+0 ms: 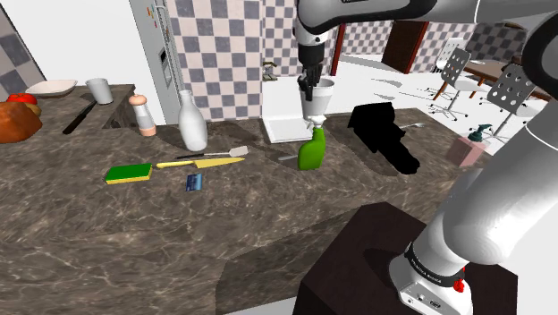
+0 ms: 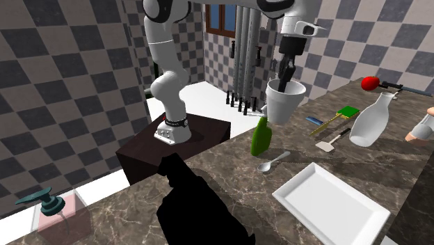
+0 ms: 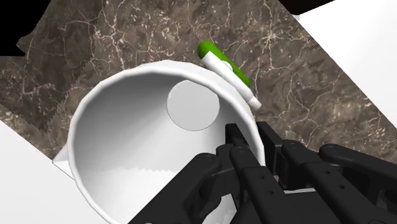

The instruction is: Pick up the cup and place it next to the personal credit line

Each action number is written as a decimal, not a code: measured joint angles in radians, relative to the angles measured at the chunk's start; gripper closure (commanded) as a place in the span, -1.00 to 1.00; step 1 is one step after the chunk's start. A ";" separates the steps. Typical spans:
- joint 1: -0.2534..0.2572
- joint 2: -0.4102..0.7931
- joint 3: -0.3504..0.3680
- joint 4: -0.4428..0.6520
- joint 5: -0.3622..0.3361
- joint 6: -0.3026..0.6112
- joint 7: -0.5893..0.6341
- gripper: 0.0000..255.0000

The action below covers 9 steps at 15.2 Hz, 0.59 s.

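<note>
The arm (image 1: 501,179) rises from its stand (image 1: 358,259) at the shoulder view's 5 o'clock. It arches up and runs along the top edge toward 12 o'clock, where the wrist turns straight down. The pincer (image 1: 308,85) points at the worktop (image 1: 134,233) and pinches the white cup (image 1: 320,100) by its rim. In the wrist view one of the fingers (image 3: 236,141) reaches inside the cup (image 3: 140,146) and the other presses the outside of its wall, so the pincer (image 3: 248,137) is clamped on the rim. The cup hangs upright, mouth up, clear of the worktop.

In the shoulder view a green bottle (image 1: 311,152) stands at the cup's 6 o'clock, and a white tray (image 1: 282,132) lies near the cup at its 8 o'clock. The small blue card (image 1: 192,182) lies flat farther along that same 8 o'clock line, well apart from the cup. A sponge (image 1: 128,173) lies near the card at its 9 o'clock.

In the second exterior view the hand comes down from 12 o'clock. There the pincer (image 2: 285,69) dips into the cup (image 2: 284,103), and the bottle (image 2: 261,136) stands at the cup's 7 o'clock.
</note>
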<state>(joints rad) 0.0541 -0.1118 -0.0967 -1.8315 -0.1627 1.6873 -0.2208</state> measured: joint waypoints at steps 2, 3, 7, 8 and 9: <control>0.020 0.009 0.025 0.022 0.005 -0.019 0.041 1.00; 0.030 0.019 0.037 0.029 0.008 -0.019 0.063 1.00; 0.073 0.056 0.086 0.067 0.017 -0.033 0.153 1.00; 0.087 0.072 0.102 0.088 0.020 -0.043 0.180 1.00; 0.096 0.093 0.112 0.113 0.021 -0.050 0.199 1.00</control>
<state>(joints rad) 0.1501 -0.0191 0.0156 -1.7185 -0.1417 1.6373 -0.0216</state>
